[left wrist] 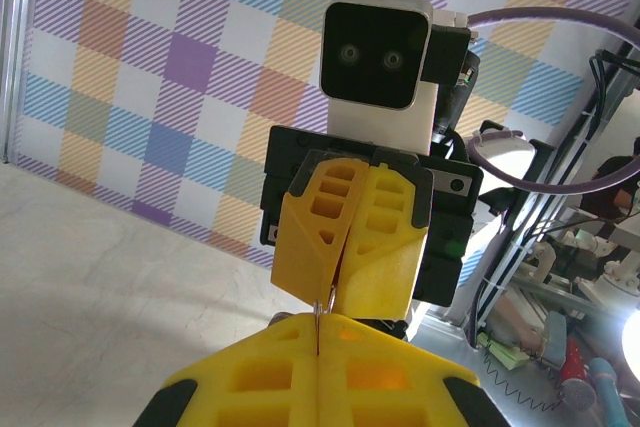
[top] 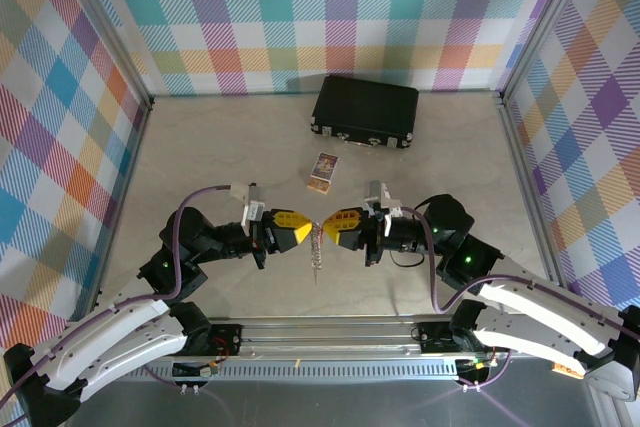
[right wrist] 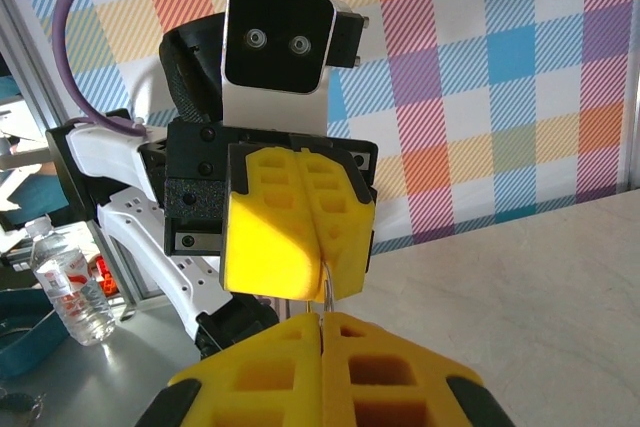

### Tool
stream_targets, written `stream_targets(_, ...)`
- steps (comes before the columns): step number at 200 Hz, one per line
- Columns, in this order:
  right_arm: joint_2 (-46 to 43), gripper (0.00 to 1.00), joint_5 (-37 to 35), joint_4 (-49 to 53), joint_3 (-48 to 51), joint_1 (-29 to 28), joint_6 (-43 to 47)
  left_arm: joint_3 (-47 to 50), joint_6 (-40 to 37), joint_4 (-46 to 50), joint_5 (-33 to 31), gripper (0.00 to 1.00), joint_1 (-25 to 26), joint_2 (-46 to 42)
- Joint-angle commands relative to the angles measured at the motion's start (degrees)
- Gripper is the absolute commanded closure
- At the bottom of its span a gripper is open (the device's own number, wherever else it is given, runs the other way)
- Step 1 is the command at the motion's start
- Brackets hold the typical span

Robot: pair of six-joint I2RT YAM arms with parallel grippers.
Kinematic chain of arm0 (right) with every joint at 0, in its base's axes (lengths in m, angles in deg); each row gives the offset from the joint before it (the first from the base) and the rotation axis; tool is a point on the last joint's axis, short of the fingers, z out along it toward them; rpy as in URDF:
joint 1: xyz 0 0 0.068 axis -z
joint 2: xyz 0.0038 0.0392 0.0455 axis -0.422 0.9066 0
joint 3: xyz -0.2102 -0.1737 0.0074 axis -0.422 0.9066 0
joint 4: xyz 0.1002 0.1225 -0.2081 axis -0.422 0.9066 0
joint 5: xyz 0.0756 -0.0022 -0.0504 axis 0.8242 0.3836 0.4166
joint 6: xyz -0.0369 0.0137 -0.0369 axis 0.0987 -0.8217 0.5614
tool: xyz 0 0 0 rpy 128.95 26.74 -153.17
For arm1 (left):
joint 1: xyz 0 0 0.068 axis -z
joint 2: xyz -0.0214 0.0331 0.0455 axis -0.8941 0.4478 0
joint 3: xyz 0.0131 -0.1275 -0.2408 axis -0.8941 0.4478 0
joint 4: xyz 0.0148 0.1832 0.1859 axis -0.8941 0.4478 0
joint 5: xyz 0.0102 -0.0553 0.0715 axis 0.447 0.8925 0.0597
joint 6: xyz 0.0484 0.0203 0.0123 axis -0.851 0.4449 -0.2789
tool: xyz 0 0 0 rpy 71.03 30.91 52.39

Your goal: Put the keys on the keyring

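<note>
You've got a black case lying flat and closed near the table's far edge, a bit right of centre. A small printed card sits apart from it, closer to the middle. Plaid walls all round. A clear water bottle stands on a grey surface off the table.

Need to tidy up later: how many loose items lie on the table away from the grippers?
2: a black case at the far side, and a small printed card in front of it. More could be hidden beneath the left arm or right arm.
</note>
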Motion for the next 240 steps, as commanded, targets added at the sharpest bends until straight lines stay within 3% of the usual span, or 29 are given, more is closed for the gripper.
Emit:
stream_targets(1,-1.1,1.00,-0.6,-2.1,0.6,-0.4,1.1,-0.7,-0.8,-1.5,0.0,1.00,0.4,-0.7)
stream_targets(240,0.3,1.00,-0.2,-4.4,0.8,-0.4,1.2,-0.6,-0.5,-1.6,0.3,1.00,0.5,-0.5)
